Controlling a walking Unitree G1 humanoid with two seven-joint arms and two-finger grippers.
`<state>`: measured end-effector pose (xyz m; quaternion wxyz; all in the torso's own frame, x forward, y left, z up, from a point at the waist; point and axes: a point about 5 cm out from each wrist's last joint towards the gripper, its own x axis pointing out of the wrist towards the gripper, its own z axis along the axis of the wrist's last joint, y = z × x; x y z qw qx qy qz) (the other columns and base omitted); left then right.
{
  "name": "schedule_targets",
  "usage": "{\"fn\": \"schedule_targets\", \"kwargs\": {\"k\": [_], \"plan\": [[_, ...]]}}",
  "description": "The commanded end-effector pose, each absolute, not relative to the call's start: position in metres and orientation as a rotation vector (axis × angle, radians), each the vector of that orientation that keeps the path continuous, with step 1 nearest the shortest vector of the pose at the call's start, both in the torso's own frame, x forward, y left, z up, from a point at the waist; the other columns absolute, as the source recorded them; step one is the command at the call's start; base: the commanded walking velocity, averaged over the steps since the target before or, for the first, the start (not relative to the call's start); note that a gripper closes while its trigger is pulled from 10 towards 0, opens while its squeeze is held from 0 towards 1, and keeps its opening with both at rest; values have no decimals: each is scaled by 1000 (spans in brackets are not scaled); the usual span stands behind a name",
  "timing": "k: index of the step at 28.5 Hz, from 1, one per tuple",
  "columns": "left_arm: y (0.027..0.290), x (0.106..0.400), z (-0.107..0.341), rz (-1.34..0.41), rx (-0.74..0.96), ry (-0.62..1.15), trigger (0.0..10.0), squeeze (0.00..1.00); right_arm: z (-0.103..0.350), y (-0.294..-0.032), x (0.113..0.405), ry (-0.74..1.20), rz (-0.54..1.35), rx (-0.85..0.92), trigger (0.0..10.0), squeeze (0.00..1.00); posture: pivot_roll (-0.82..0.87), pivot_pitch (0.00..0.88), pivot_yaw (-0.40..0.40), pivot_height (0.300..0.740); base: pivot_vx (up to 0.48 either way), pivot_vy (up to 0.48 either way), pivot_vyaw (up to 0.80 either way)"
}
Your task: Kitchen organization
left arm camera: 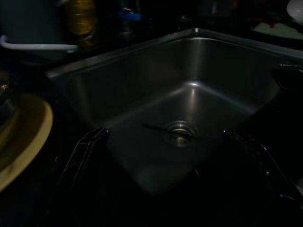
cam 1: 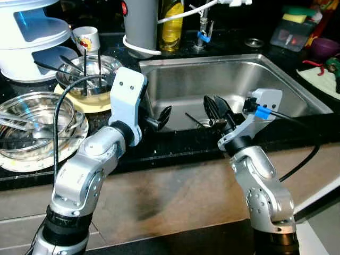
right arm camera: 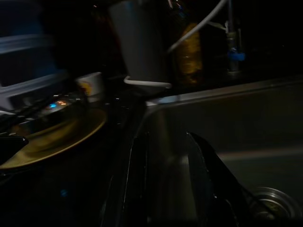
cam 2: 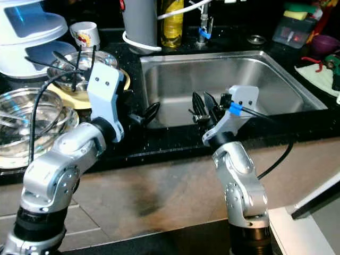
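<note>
A steel sink (cam 1: 276, 79) is set into the black counter in front of me. On its floor a thin dark utensil (left arm camera: 156, 127) lies across the drain (left arm camera: 180, 135). My left gripper (cam 1: 161, 118) hangs over the sink's front left corner, open wide, with nothing between its fingers. My right gripper (cam 1: 212, 100) reaches over the front rim near the middle, above the utensil (cam 1: 194, 119), open by a narrow gap and holding nothing. Left of the sink stands a steel bowl (cam 1: 87, 74) holding chopsticks, on a yellow plate.
A glass bowl (cam 1: 34, 125) with utensils sits on a plate at the near left. Behind are a mug (cam 1: 86, 38), a white tiered rack, a grey canister (cam 1: 141, 24), a yellow bottle (cam 1: 171, 24) and the faucet (cam 1: 203, 26). A sponge box (cam 1: 295, 29) and purple cup (cam 1: 324, 48) stand far right.
</note>
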<state>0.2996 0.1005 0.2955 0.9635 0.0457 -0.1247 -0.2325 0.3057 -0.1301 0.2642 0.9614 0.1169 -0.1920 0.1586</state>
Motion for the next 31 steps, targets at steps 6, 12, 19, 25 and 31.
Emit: {"fn": "schedule_targets", "kwargs": {"k": [6,12,19,25,31], "plan": [[100,295,292,-467,101,-242,10000,0,263,-130,301,-379,319,237,10000,0,-79,178,-30,740,-308,0,0],[102,295,291,-461,101,-237,10000,0,262,-130,301,-374,318,237,10000,0,-79,181,-33,740,-98,0,0],[107,297,281,-423,110,-168,10000,0,261,-130,301,-364,319,241,10000,0,-78,193,-41,740,0,0,0],[109,295,263,-427,116,-82,10000,0,258,-131,300,-345,318,247,10000,0,-78,200,-52,740,0,0,0],[112,291,241,-419,124,8,10000,0,251,-131,298,-310,326,249,10000,0,-78,200,-52,740,0,0,0]]}}
